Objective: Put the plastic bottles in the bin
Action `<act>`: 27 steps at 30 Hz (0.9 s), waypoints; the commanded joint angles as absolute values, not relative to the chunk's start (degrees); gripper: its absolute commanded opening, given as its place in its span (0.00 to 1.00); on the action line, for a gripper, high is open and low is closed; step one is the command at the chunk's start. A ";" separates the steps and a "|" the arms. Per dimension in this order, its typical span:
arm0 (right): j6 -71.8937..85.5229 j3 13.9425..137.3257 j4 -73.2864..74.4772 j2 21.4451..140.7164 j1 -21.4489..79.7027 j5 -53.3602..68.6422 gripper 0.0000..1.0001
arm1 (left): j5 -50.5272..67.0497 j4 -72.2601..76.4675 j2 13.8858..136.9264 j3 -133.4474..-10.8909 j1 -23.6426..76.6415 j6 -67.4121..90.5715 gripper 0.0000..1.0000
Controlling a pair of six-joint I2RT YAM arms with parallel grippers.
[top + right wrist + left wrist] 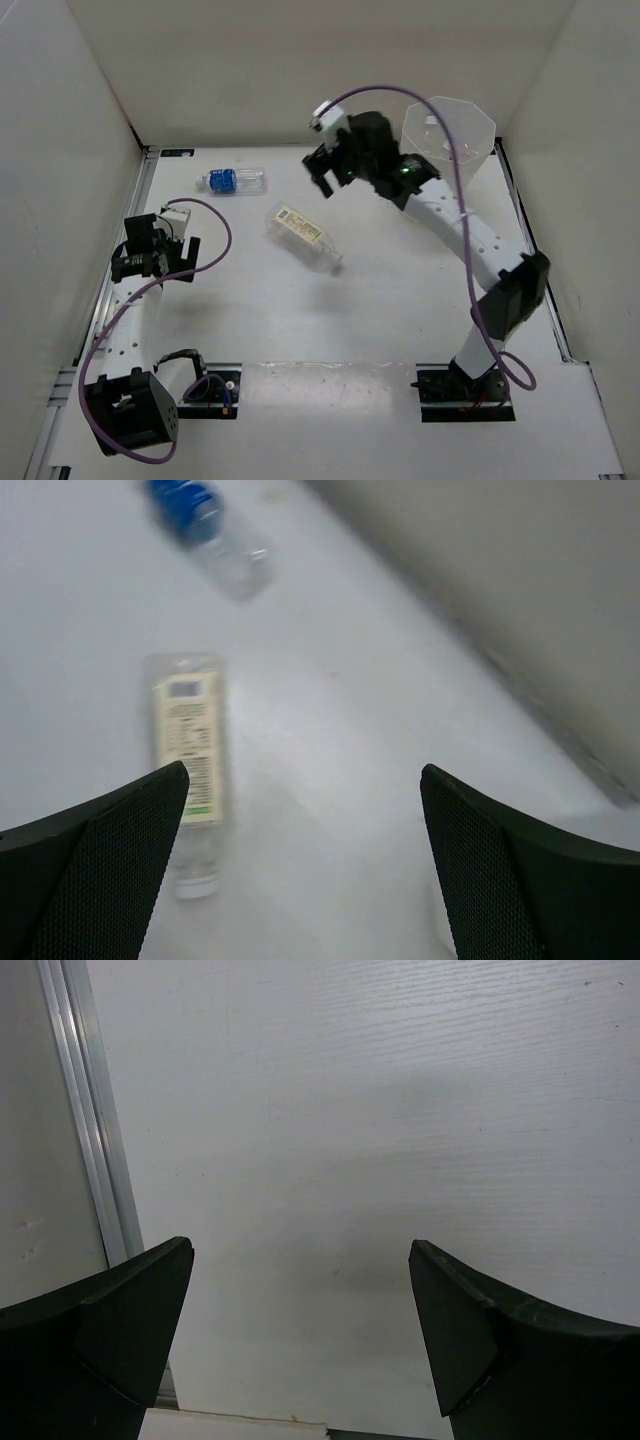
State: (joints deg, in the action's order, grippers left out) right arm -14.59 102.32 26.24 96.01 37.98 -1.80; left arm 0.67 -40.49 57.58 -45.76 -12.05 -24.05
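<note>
The bin, translucent white with a faceted rim, stands in the far right corner. A blue-labelled plastic bottle lies at the far left of the table. A yellowish-labelled bottle lies on its side near the middle. My right gripper hangs open and empty, left of the bin and above the table. The left gripper is open and empty over bare table at the left.
White walls enclose the table on three sides. An aluminium rail runs along the left edge beside the left gripper. Purple cables loop from both arms, the right one passing in front of the bin.
</note>
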 commanded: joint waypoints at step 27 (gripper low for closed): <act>-3.52 108.01 33.22 127.18 47.72 -1.05 0.55 | -30.40 -41.49 51.33 -37.18 -16.00 -8.89 1.00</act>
State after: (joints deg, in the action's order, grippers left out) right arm -5.34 107.79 33.71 126.34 47.35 0.49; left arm -22.35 -43.59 52.66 -37.43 -15.68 -11.86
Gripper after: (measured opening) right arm 0.647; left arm 0.999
